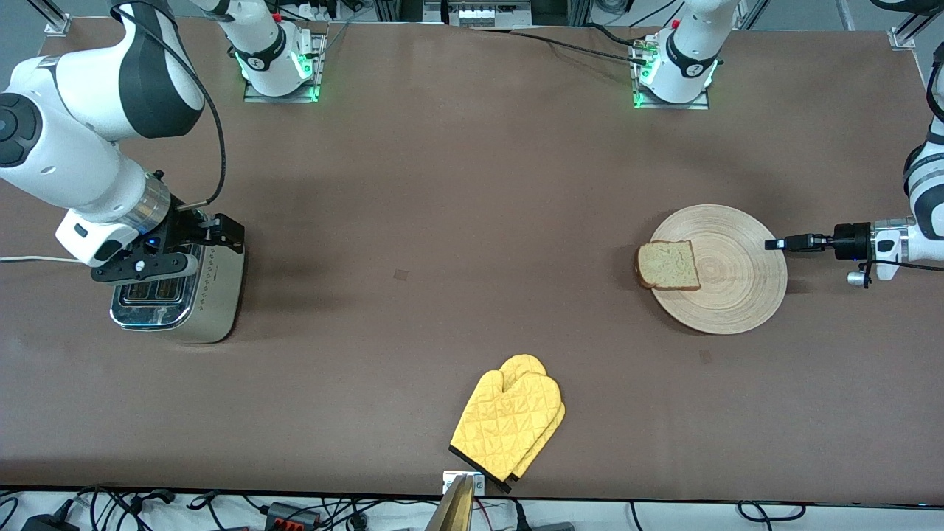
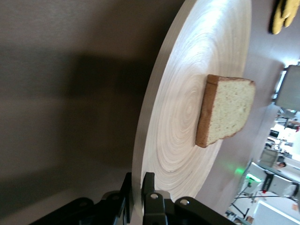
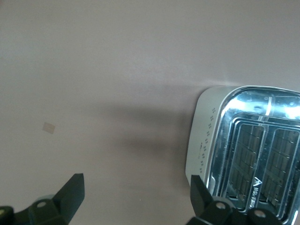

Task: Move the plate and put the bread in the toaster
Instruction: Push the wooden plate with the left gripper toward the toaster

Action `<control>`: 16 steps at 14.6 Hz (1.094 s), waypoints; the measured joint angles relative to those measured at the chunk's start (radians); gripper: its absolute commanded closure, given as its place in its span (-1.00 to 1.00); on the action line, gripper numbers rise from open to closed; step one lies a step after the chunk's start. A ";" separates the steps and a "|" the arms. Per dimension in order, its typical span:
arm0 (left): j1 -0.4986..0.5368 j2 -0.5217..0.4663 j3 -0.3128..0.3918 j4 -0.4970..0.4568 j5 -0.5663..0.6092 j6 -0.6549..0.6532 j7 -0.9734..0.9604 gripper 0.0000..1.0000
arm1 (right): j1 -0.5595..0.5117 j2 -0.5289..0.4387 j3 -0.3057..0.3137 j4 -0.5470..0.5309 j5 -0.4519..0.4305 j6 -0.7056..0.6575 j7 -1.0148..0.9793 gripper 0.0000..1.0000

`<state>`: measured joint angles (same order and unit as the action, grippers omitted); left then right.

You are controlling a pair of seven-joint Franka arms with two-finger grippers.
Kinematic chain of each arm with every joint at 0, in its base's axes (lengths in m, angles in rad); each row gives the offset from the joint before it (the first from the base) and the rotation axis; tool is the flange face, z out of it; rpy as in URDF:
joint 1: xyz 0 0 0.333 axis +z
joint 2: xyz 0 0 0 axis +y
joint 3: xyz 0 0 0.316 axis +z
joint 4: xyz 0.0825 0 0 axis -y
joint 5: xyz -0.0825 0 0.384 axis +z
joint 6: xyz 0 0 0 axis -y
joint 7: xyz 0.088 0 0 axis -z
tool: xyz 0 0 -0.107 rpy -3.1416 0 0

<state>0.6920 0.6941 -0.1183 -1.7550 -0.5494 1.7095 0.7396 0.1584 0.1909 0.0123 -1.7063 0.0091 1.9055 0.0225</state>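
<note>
The light-wood plate (image 1: pixel 737 295) lies flat toward the left arm's end of the table. The bread (image 1: pixel 669 265) rests on it at the edge facing the toaster and juts slightly over the rim. My left gripper (image 1: pixel 774 244) is shut on the plate's rim at the end away from the bread. In the left wrist view its fingertips (image 2: pixel 149 183) pinch the thin edge of the plate (image 2: pixel 178 117), one above and one below, with the bread (image 2: pixel 227 110) farther along. The toaster (image 1: pixel 177 295) stands at the right arm's end. My right gripper (image 1: pixel 221 230) hangs open beside its top; the right wrist view shows the right gripper (image 3: pixel 136 194) wide apart over bare table next to the toaster (image 3: pixel 248 150).
A yellow oven mitt (image 1: pixel 509 417) lies near the table's front edge, nearer to the front camera than the plate and the toaster. The toaster's white cord (image 1: pixel 29 259) runs off the table's end. The mitt (image 2: pixel 283 16) also shows in the left wrist view.
</note>
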 measured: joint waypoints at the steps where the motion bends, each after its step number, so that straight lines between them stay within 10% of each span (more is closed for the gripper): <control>1: 0.000 0.000 -0.001 0.002 -0.016 -0.011 0.000 0.98 | 0.002 0.000 0.000 0.000 0.000 0.001 0.000 -1.00; 16: -0.145 0.036 -0.085 0.023 -0.247 -0.140 0.012 0.98 | 0.019 0.000 0.000 0.000 0.000 0.002 0.059 -1.00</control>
<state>0.5472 0.7303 -0.2031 -1.7316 -0.7960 1.5700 0.7517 0.1773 0.1908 0.0122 -1.7063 0.0092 1.9075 0.0816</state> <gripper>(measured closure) 0.899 0.000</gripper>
